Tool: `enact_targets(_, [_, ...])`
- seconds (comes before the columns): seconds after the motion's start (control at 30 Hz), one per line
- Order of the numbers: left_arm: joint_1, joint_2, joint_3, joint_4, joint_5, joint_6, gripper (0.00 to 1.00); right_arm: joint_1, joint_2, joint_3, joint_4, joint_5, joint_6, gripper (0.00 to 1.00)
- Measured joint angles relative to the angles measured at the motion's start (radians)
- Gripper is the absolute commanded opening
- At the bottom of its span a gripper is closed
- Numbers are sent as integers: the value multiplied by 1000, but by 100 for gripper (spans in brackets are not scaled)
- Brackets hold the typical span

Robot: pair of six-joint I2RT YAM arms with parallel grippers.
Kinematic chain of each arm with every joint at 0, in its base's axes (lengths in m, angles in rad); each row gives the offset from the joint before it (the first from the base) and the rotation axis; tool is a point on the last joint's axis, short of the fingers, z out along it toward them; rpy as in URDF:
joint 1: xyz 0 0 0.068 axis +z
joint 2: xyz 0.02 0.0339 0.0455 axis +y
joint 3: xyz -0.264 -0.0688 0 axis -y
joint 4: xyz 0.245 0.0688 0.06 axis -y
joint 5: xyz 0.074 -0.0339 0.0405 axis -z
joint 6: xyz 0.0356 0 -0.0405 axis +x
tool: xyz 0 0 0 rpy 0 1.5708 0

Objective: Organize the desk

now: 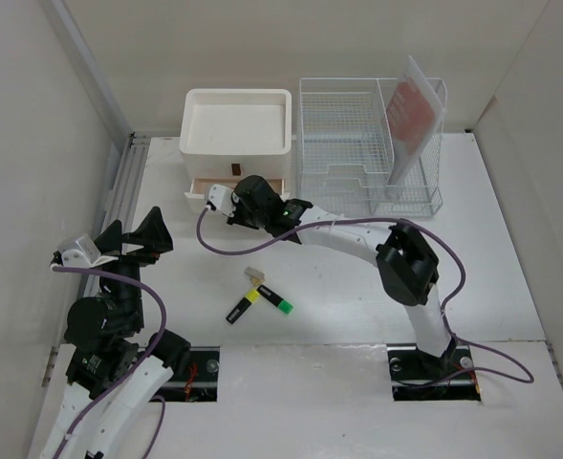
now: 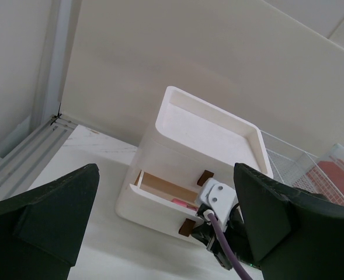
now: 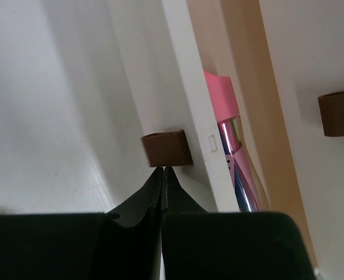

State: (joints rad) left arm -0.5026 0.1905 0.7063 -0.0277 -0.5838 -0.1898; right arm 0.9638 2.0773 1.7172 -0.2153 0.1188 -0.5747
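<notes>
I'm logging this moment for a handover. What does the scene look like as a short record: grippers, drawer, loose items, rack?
left gripper: open, empty, over the left of the desk
right gripper: shut, tips just under the brown handle
drawer: lower one, partly open, pink item inside
loose on desk: yellow marker, green marker, small item, mid-desk
rack: back right, booklet standing in it
</notes>
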Motion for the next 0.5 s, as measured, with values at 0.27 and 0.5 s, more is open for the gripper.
enact_targets(0.27, [0,0,0,0,0,0,100,6,24,0,15,97,8,0])
enact_targets(0.5, [0,0,0,0,0,0,100,8,29,0,81,198,16,0])
